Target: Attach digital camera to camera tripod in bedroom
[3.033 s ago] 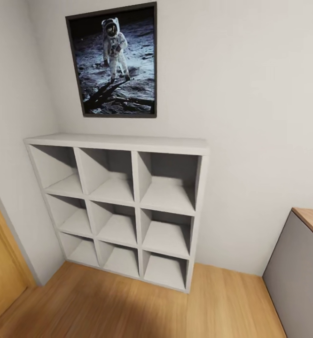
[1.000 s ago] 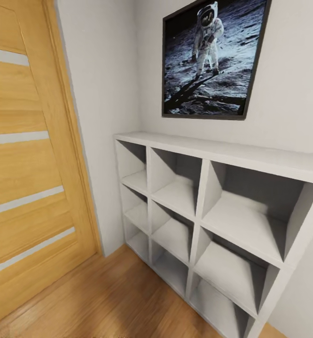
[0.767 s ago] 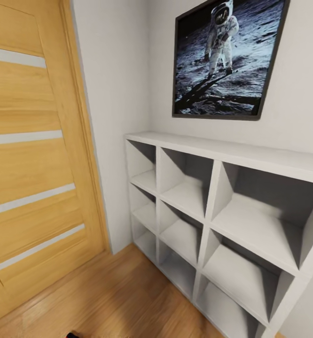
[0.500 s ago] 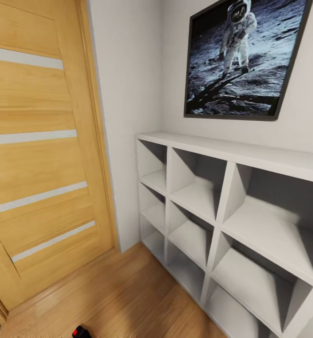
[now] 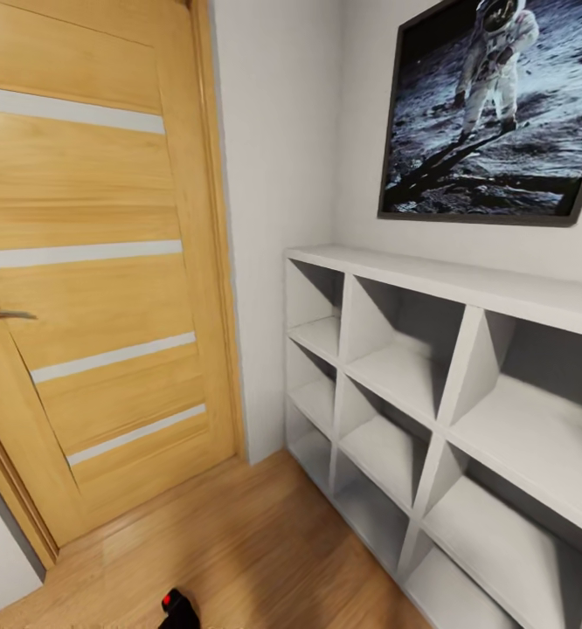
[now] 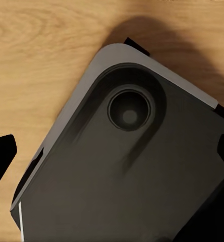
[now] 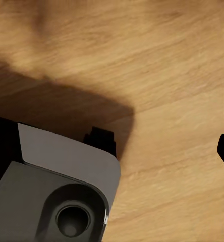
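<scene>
Since earlier: view has swung left; door now takes up more of the left side, shelf and poster sit further right, and the camera has come into view at the bottom edge.
Door (image 5: 90, 262): light wood with pale horizontal strips, handle at its left edge, shut within its frame.
Walls (image 5: 278, 175): pale grey, meeting in a corner just right of the door.
Poster (image 5: 496, 114): dark-framed astronaut on the moon, hung above the shelf.
Shelf (image 5: 431, 367): white cube unit against the wall, standing on the floor.
Floor (image 5: 239, 542): light wood boards; same boards show in both wrist views.
Camera (image 5: 179, 610): black with a red dot, low at the bottom edge of the head view, over the floor.
Robot base (image 6: 132, 166): dark grey rounded body above the floor, seen in both wrist views.
Left fingers: cannot tell how far open.
Right fingers: cannot tell either.
</scene>
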Motion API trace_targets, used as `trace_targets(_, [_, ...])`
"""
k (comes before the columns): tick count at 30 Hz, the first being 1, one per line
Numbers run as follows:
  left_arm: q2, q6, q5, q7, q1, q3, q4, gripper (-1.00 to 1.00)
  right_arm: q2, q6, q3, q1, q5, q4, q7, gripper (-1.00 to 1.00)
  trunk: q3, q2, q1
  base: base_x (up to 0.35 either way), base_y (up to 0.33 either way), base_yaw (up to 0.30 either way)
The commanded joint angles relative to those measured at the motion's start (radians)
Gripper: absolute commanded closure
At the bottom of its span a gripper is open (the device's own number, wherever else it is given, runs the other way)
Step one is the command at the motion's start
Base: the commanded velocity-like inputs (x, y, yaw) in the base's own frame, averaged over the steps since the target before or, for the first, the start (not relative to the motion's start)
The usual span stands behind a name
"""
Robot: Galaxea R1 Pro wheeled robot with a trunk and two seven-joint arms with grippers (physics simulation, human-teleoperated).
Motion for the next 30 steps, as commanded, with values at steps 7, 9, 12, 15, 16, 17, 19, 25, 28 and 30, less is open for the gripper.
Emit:
trace_targets(7, [0.0,-0.001,-0.002,0.002,0.0,0.005,-0.001,-1.0,-0.001,0.001,0.001,-0.001,0.005,0.001,0.003,-1.0,-0.001,0.0,0.0,0.0,0.0,0.198])
trace_targets(9, [0.0,-0.001,-0.002,0.002,0.0,0.006,-0.001,-1.0,0.0,0.001,0.001,-0.001,0.005,0.001,0.003,-1.0,-0.001,0.0,0.0,0.0,0.0,0.187])
trace_targets(12, [0.0,-0.001,-0.002,0.002,0.0,0.005,-0.001,-1.0,0.0,0.001,0.001,-0.001,0.005,0.001,0.003,-1.0,-0.001,0.0,0.0,0.0,0.0,0.185])
trace_targets(15, [0.0,-0.001,-0.002,0.002,0.0,0.005,-0.001,-1.0,0.0,0.001,0.001,-0.001,0.005,0.001,0.003,-1.0,-0.001,0.0,0.0,0.0,0.0,0.183])
trace_targets(16, [0.0,-0.001,-0.002,0.002,0.0,0.005,-0.001,-1.0,0.0,0.001,0.001,-0.001,0.005,0.001,0.003,-1.0,-0.001,0.0,0.0,0.0,0.0,0.183])
trace_targets(17, [0.0,-0.001,-0.002,0.002,0.0,0.005,-0.001,-1.0,0.0,0.001,0.001,-0.001,0.005,0.001,0.003,-1.0,-0.001,0.0,0.0,0.0,0.0,0.183])
trace_targets(19, [0.0,-0.001,-0.002,0.002,0.0,0.004,-0.001,-1.0,0.0,0.001,0.001,-0.001,0.005,0.001,0.003,-1.0,-0.001,0.0,0.0,0.0,0.0,0.182])
trace_targets(25, [0.0,-0.001,-0.003,0.002,0.0,0.005,-0.001,-1.0,0.0,0.001,0.001,-0.001,0.005,0.001,0.003,-1.0,-0.001,0.0,0.0,0.0,0.0,0.182])
trace_targets(28, [0.0,-0.001,-0.002,0.002,0.0,0.005,-0.001,-1.0,0.0,0.001,0.001,-0.001,0.005,0.001,0.003,-1.0,-0.001,0.0,0.0,0.0,0.0,0.181])
trace_targets(30, [0.0,-0.001,-0.002,0.002,0.0,0.006,-0.001,-1.0,0.0,0.001,0.001,-0.001,0.005,0.001,0.003,-1.0,-0.001,0.0,0.0,0.0,0.0,0.18])
